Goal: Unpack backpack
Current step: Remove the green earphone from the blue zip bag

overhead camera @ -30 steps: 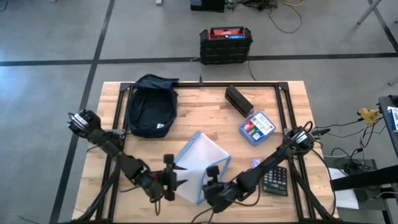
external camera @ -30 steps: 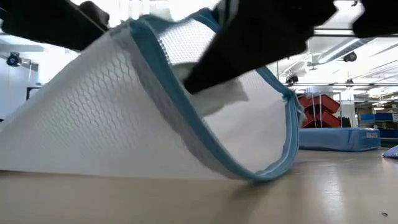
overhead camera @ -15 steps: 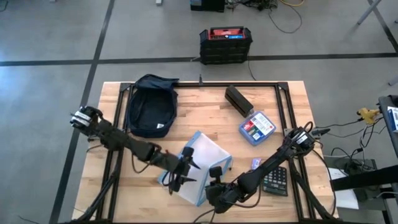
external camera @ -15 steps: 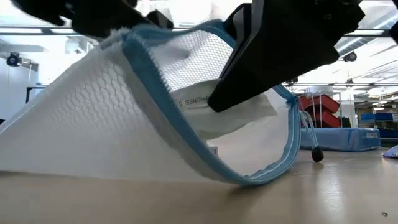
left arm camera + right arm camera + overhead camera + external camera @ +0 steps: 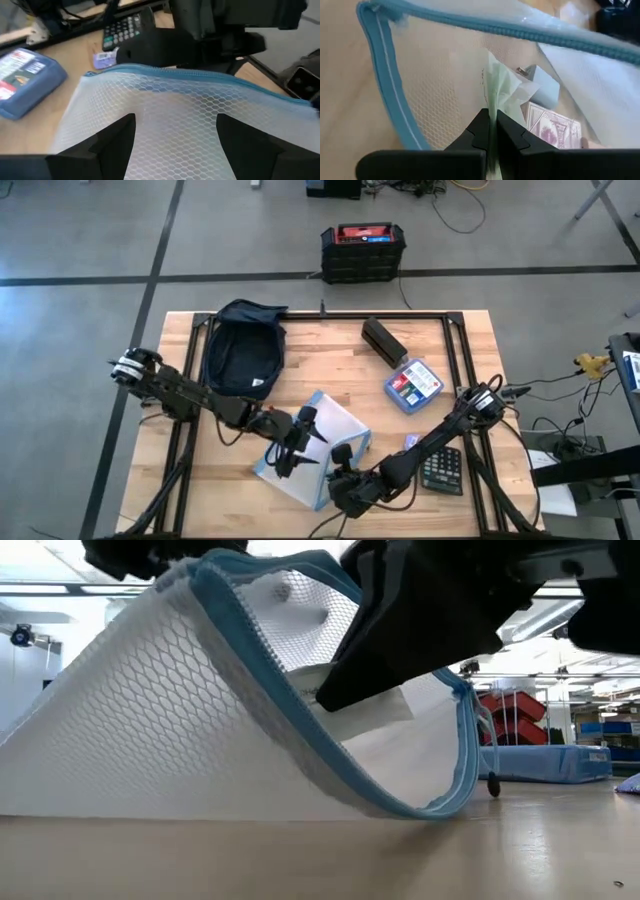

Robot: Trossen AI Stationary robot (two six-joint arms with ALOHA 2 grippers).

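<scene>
The wooden table (image 5: 330,365) is carrying everything, and both arms are working at its near edge. The backpack (image 5: 243,350) is lying flat at the far left of the table, well apart from both pincers and beyond the left one, with nothing touching it.

The white mesh pouch (image 5: 322,442) with its blue zipper edge is sitting between the two pincers, its mouth propped open toward the low camera. The left gripper (image 5: 297,442) is hovering over the pouch's left side, its fingers (image 5: 107,145) spread wide above the mesh and gripping nothing. The right gripper (image 5: 343,463) is reaching into the pouch's open mouth; its fingers (image 5: 482,132) are clenched on a pale green folded paper (image 5: 504,95) standing on edge between them. Just beyond that paper, inside the pouch, a patterned card box (image 5: 551,129) is lying.

Beyond the right pincer, a black case (image 5: 384,341) and a blue box (image 5: 413,384) are resting on the table. A calculator (image 5: 442,469) is lying just to its right, with a small purple item (image 5: 411,442) near it.
</scene>
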